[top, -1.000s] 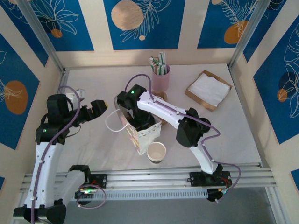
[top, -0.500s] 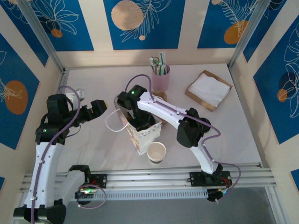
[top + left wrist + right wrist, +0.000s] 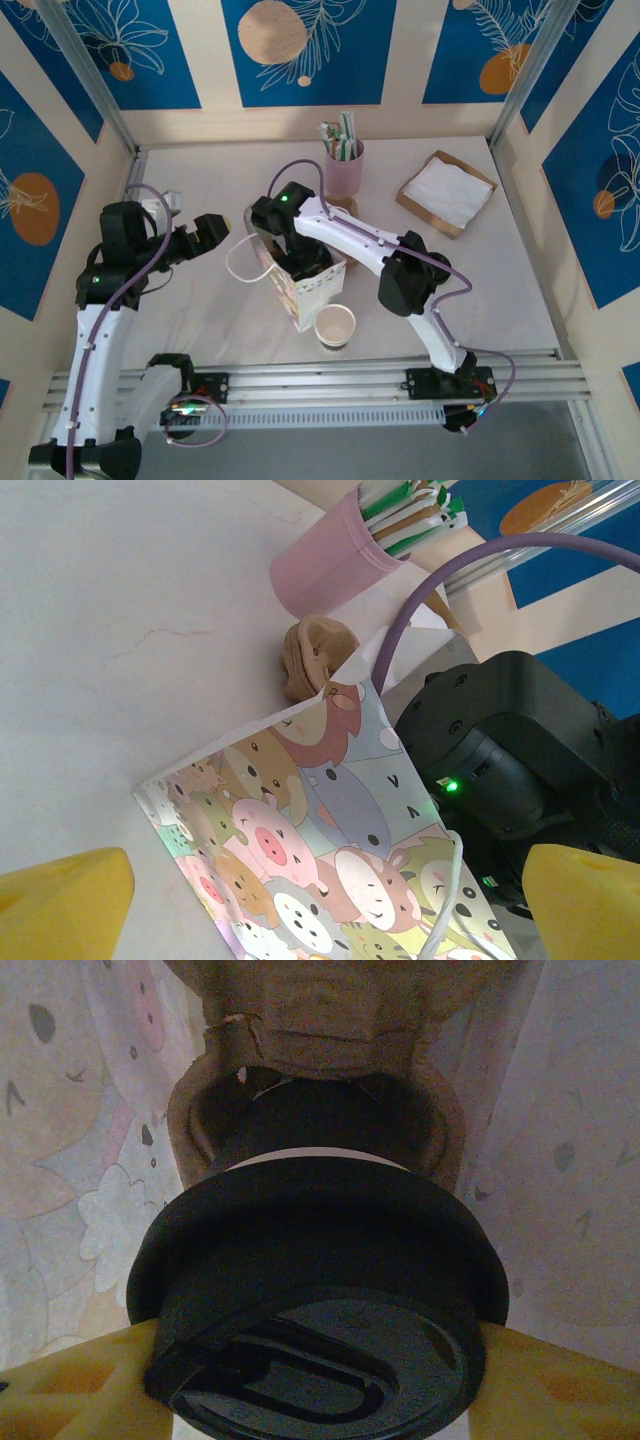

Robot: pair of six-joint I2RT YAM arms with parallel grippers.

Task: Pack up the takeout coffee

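Looking down from the top camera, you have the right arm reaching into the cartoon-printed paper bag (image 3: 300, 290) near the middle of the table (image 3: 200, 300). On the right wrist camera your right gripper (image 3: 315, 1380) is closed partway on the takeout coffee (image 3: 315, 1260), with a yellow finger (image 3: 70, 1385) against each side of its black lid. The cup sits inside the bag, its lower end pointing into a hole of the brown pulp carrier (image 3: 320, 1020); you cannot tell whether it is seated. Your left gripper (image 3: 322, 905) is spread fully wide and holds nothing, at 9 o'clock from the bag. The pink cup of straws (image 3: 345, 165) stands at 12 o'clock from the bag, the lidless cup (image 3: 335, 326) at 5 o'clock, and the napkins (image 3: 447, 192) at 2 o'clock.
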